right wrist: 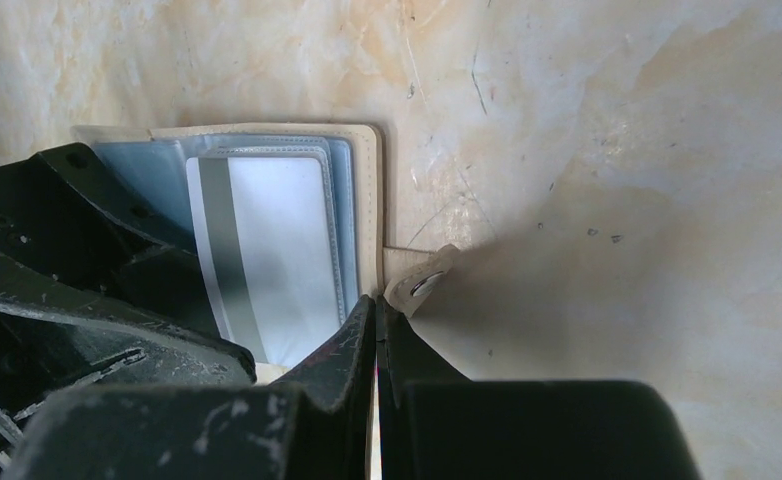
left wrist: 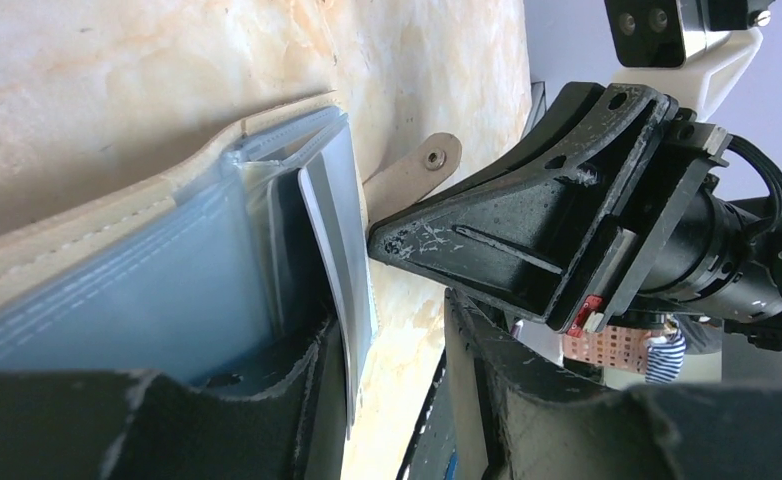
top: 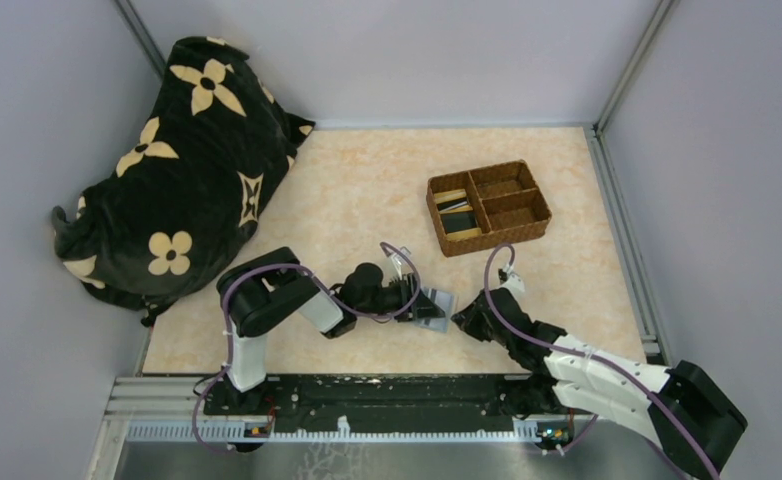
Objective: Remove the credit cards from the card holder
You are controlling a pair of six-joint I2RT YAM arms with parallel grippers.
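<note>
Right gripper [right wrist: 377, 318] nearest us, fingers shut, tip beside the snap tab [right wrist: 422, 283]. Left gripper [left wrist: 392, 335] jaws apart, one finger on the open card holder [right wrist: 369, 190]. We'd keep it pinned and slide the exposed credit card [right wrist: 277, 250] out flat.

card holder [right wrist: 364, 200] cream, blue-grey inside; card [right wrist: 282, 250] white, grey stripe; tray [top: 497, 243] brown woven; blanket [top: 182, 170] black, tan flowers

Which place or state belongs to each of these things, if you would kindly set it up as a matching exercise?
Things:
1 card holder
2 woven tray
3 flowered bag
4 right claw

Places or states:
A shut
B far left corner
C lying open, a white card inside
D right of centre, brown

Pairs: 1-C, 2-D, 3-B, 4-A
</note>
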